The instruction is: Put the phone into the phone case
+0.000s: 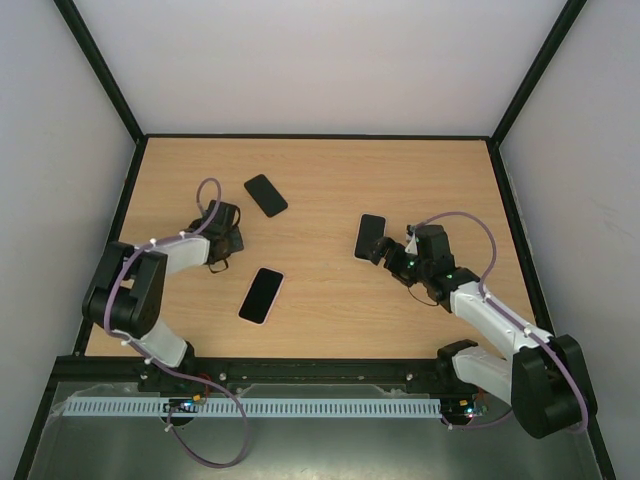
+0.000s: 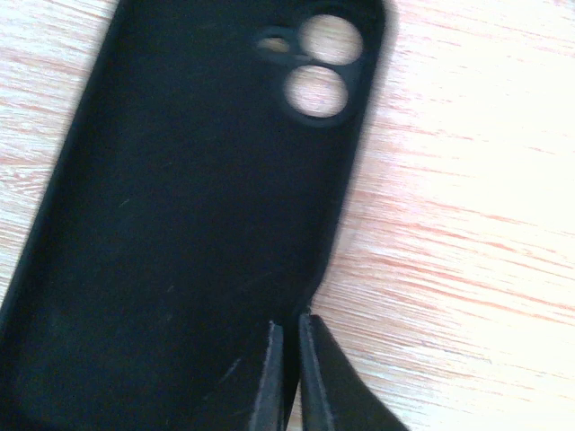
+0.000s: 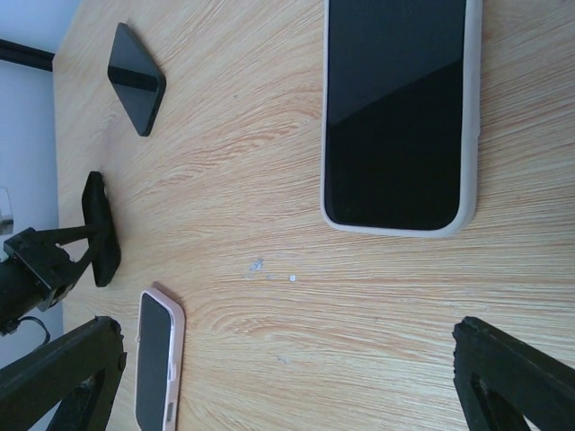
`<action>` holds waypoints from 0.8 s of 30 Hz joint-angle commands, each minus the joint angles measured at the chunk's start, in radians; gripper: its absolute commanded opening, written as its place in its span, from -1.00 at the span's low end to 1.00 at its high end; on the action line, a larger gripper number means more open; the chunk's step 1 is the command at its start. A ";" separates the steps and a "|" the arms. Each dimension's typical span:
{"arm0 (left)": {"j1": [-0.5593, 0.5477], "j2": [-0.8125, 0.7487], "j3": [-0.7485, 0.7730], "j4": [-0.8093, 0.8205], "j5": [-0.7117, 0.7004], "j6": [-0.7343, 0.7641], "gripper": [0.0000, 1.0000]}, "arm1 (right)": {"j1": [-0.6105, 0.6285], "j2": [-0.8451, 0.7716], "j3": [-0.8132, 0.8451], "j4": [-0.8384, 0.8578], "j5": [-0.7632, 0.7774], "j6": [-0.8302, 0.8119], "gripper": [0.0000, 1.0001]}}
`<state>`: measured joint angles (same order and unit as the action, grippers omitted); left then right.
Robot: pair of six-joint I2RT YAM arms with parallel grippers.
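My left gripper (image 1: pixel 226 240) is shut on the edge of an empty black phone case (image 2: pixel 198 206) with camera holes, and the left wrist view shows its fingers (image 2: pixel 269 377) pinching the case's rim just above the table. The case stands on edge in the right wrist view (image 3: pixel 101 229). A bare black phone (image 1: pixel 265 194) lies behind the left gripper and shows in the right wrist view (image 3: pixel 137 76). My right gripper (image 1: pixel 386 250) is open and empty in the right wrist view (image 3: pixel 287 377), just short of a phone in a pale case (image 3: pixel 400 117).
A phone in a pink case (image 1: pixel 261 295) lies at the table's middle front and shows in the right wrist view (image 3: pixel 157 359). The pale-cased phone (image 1: pixel 370 237) lies centre right. The wooden table (image 1: pixel 320 170) is bounded by black frame edges.
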<state>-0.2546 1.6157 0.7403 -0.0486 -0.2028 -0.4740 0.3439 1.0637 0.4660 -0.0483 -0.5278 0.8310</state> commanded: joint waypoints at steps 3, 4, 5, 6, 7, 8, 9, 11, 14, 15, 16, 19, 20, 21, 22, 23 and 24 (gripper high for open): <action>-0.016 -0.109 -0.001 -0.073 0.071 -0.018 -0.95 | 0.008 -0.039 0.000 -0.018 0.015 0.003 0.95; -0.021 -0.131 -0.004 -0.080 0.078 -0.024 -0.95 | 0.008 -0.042 -0.001 -0.021 0.017 0.006 0.95; -0.028 -0.151 -0.007 -0.088 0.082 -0.030 -0.95 | 0.007 -0.046 -0.003 -0.024 0.017 0.007 0.95; -0.036 -0.176 -0.008 -0.098 0.089 -0.035 -0.95 | 0.008 -0.049 -0.002 -0.027 0.019 0.009 0.95; -0.046 -0.198 -0.010 -0.109 0.097 -0.041 -0.95 | 0.007 -0.052 -0.002 -0.032 0.019 0.011 0.95; -0.057 -0.228 -0.011 -0.120 0.106 -0.049 -0.95 | 0.008 -0.056 -0.003 -0.035 0.018 0.014 0.95; -0.077 -0.250 -0.013 -0.129 0.119 -0.057 -0.95 | 0.008 -0.060 -0.005 -0.039 0.020 0.017 0.95; -0.115 -0.292 -0.022 -0.141 0.147 -0.074 -0.95 | 0.008 -0.071 -0.008 -0.042 0.024 0.021 0.95; -0.181 -0.340 -0.041 -0.151 0.167 -0.125 -0.95 | 0.008 -0.088 -0.011 -0.045 0.033 0.027 0.95; -0.206 -0.352 -0.052 -0.149 0.176 -0.152 -0.95 | 0.008 -0.095 -0.013 -0.046 0.034 0.028 0.95; -0.232 -0.363 -0.056 -0.145 0.182 -0.175 -0.95 | 0.007 -0.098 -0.013 -0.047 0.035 0.028 0.95; -0.325 -0.379 -0.062 -0.135 0.187 -0.234 -0.95 | 0.007 -0.101 -0.012 -0.055 0.036 0.025 0.95; -0.368 -0.379 -0.060 -0.132 0.185 -0.253 -0.95 | 0.007 -0.103 -0.012 -0.059 0.038 0.024 0.95; -0.401 -0.377 -0.058 -0.127 0.181 -0.276 -0.95 | 0.007 -0.104 -0.013 -0.061 0.039 0.023 0.95; -0.438 -0.373 -0.057 -0.116 0.177 -0.295 -0.95 | 0.008 -0.106 -0.013 -0.065 0.043 0.022 0.95; -0.470 -0.366 -0.056 -0.102 0.173 -0.314 -0.95 | 0.008 -0.109 -0.014 -0.066 0.048 0.022 0.95; -0.502 -0.355 -0.059 -0.079 0.174 -0.335 -0.95 | 0.008 -0.112 -0.017 -0.068 0.053 0.023 0.95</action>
<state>-0.6567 1.2560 0.6876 -0.1703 -0.0326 -0.7029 0.3473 0.9741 0.4622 -0.0845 -0.5049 0.8505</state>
